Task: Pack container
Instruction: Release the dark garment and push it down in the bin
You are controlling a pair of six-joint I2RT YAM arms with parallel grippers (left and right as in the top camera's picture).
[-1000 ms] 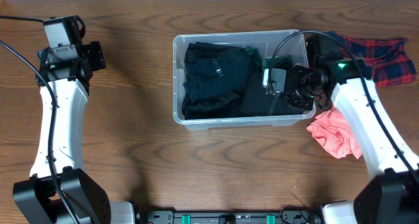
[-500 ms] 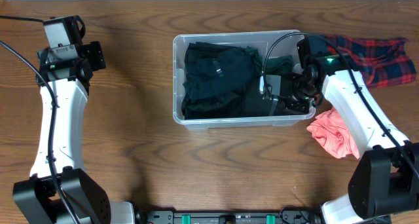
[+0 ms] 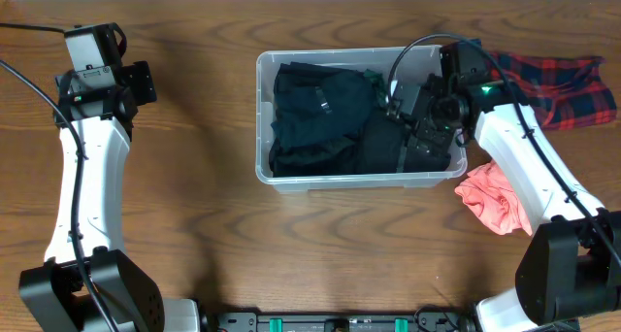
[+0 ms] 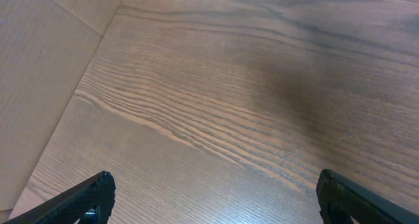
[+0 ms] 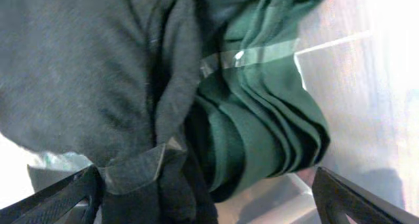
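Note:
The clear plastic container stands in the middle of the table, filled with black garments and a folded green garment at its far right. My right gripper hangs inside the tub's right end, open. In the right wrist view its fingers are spread wide over a dark garment and the green garment, gripping neither; the container wall shows at the right. My left gripper is far left, open over bare wood.
A red plaid cloth lies on the table right of the tub, behind my right arm. A pink cloth lies crumpled at the tub's near right corner. A cable loops over the tub's right end.
My right gripper has gone from shut to wide open and shifted toward the tub's far side, leaving dark cloth lying in the tub's right end. The left arm has not moved.

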